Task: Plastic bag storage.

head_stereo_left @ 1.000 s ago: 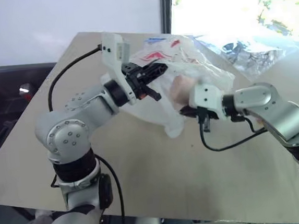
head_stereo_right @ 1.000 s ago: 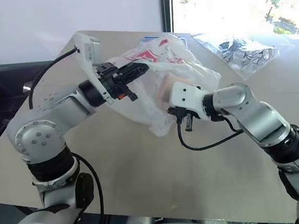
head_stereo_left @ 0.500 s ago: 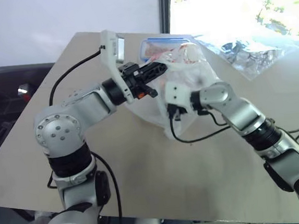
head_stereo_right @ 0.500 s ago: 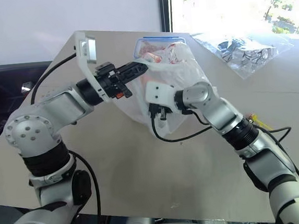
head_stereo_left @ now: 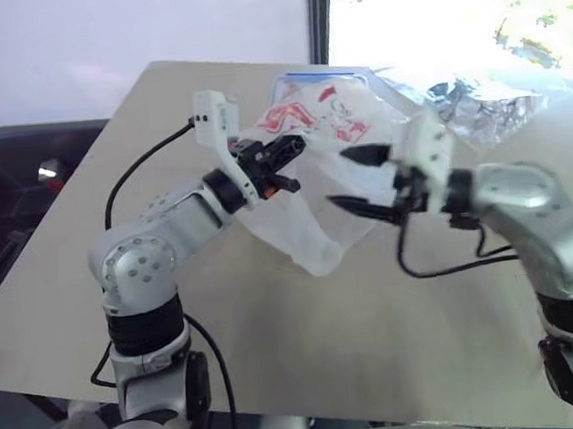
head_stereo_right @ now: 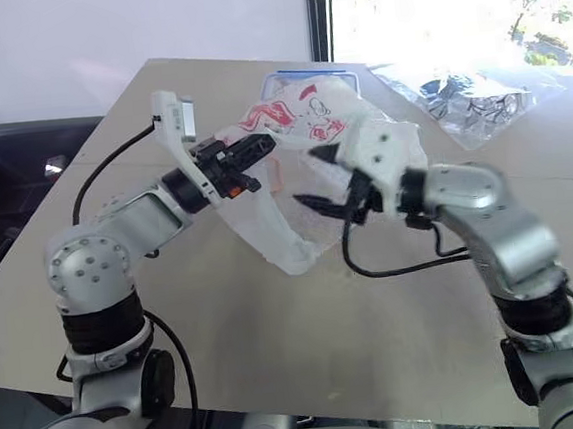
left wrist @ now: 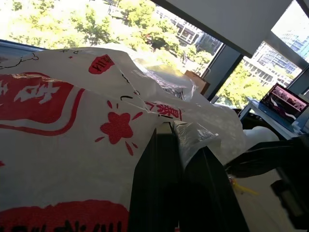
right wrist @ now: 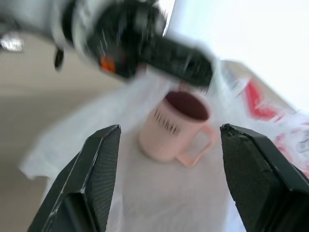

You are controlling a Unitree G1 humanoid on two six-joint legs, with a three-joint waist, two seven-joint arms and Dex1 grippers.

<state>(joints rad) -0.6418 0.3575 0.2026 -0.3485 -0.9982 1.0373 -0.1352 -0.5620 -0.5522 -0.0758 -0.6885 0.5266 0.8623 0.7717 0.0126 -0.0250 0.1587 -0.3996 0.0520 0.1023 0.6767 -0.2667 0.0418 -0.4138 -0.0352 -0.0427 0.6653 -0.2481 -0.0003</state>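
The plastic bag [head_stereo_left: 317,197], thin white with red print, lies on the table with its edge held up by my left gripper [head_stereo_left: 287,154], which is shut on a bunched fold near its top [left wrist: 189,136]. Its lower end rests on the table. My right gripper [head_stereo_left: 357,180] stands open just right of the bag, pointing at it with fingers [right wrist: 99,164] spread wide and nothing between them. In the right wrist view a pink mug [right wrist: 173,126] shows uncovered in the bag's open mouth below the left gripper [right wrist: 164,50].
A blue-rimmed clear box [head_stereo_left: 320,74] stands on the beige table [head_stereo_left: 276,326] behind the bag. Crinkled clear wrap [head_stereo_left: 488,106] lies at the far right. The table's left edge drops to dark floor.
My right gripper has opened, let go of the pink mug in the bag and drawn back to the right. The bag now rests on the table, its edge held by the left gripper, which has shifted slightly.
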